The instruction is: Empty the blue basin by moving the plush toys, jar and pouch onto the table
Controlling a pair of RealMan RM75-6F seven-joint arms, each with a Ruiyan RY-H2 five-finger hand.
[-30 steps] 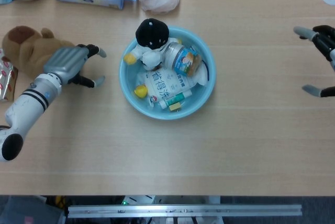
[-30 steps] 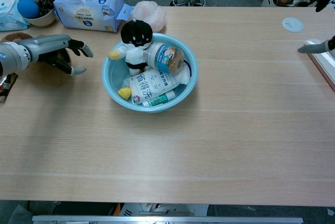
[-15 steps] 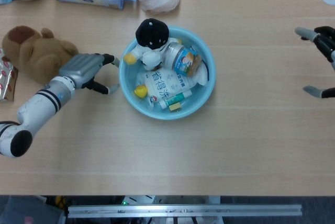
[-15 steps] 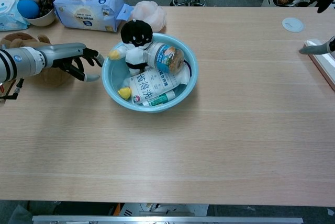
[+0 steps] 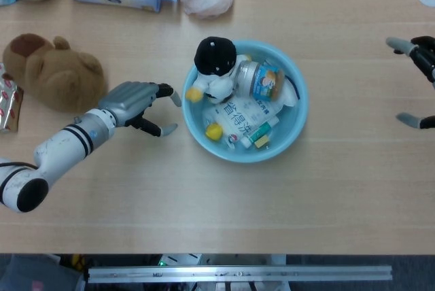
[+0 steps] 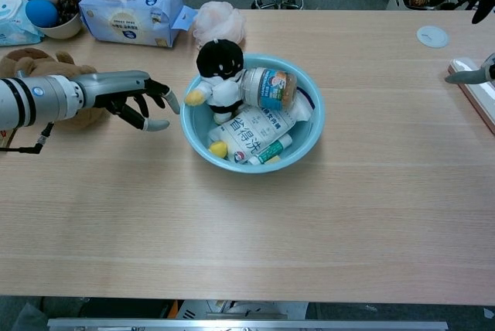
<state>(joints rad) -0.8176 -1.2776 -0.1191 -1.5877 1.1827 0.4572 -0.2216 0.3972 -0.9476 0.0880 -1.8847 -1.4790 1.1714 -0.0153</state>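
The blue basin (image 5: 293, 128) is seen on the wooden surface (image 5: 217, 202), and inside it are held a black and white plush toy (image 5: 215, 66) at its far left, a jar (image 5: 264, 80) lying on its side to the right of the toy, and a white pouch (image 5: 243, 117) on the near side. The left robot hand (image 5: 139, 100) is held just left of the basin's rim with its fingers spread apart and nothing gripped. The right robot hand (image 5: 418, 80) is seen only in part at the right edge, well apart from the basin, with fingers apart, and a brown plush toy (image 5: 51, 70) lies on the surface at the left.
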